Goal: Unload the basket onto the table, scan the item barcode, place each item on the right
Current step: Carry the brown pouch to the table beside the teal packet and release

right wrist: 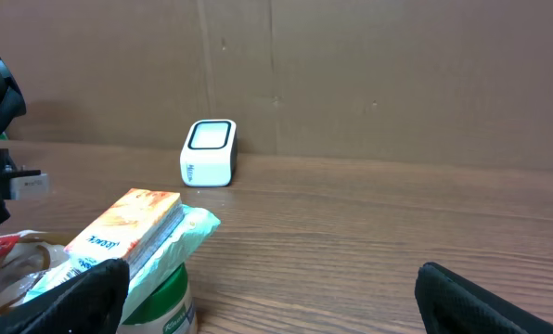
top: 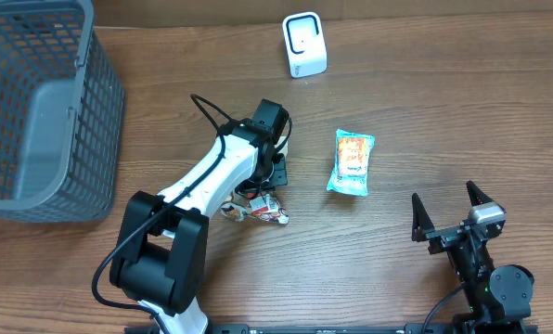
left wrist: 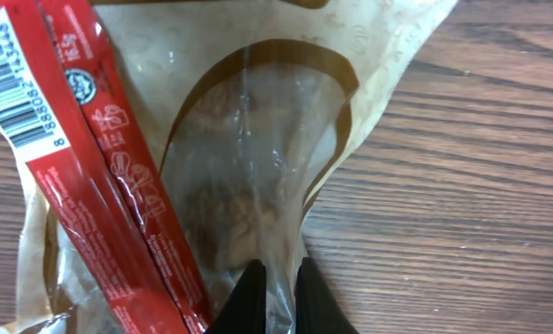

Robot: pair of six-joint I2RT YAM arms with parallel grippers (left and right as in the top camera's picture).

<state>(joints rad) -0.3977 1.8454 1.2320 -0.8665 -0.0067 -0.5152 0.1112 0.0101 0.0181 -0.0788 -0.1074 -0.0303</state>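
The item, a clear snack packet with red printed strips (left wrist: pixel 249 158) (top: pixel 256 210), lies on the wooden table just below the left wrist. Its barcode (left wrist: pixel 7 79) shows at the upper left of the left wrist view. My left gripper (left wrist: pixel 278 278) is shut on the packet's clear film near its lower edge; from overhead it (top: pixel 265 190) points down onto the packet. The white scanner (top: pixel 304 44) stands at the back of the table (right wrist: pixel 208 153). My right gripper (top: pixel 451 215) is open and holds nothing, near the front right (right wrist: pixel 272 283).
A teal and orange packet (top: pixel 352 161) lies between the arms; in the right wrist view it (right wrist: pixel 128 232) rests on a green-lidded jar (right wrist: pixel 160 301). A grey mesh basket (top: pixel 100 121) fills the back left. A cardboard wall (right wrist: pixel 397 74) stands behind the scanner.
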